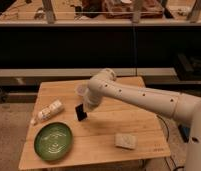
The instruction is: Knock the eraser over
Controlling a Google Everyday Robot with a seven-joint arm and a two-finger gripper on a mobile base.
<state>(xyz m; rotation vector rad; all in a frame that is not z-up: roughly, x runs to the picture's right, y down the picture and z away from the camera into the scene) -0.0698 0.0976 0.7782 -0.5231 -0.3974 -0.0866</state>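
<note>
The eraser [81,112] is a small black slab held tilted in my gripper above the wooden table [99,137], left of centre. My gripper [86,106] is at the end of the white arm that reaches in from the right; it sits right at the eraser's top right edge, and part of the eraser is hidden behind it. A white cup [82,91] stands just behind the gripper.
A white bottle [48,111] lies on its side at the left. A green plate [53,140] sits at the front left. A pale greyish pad [125,141] lies at the front right. Dark shelving runs behind the table.
</note>
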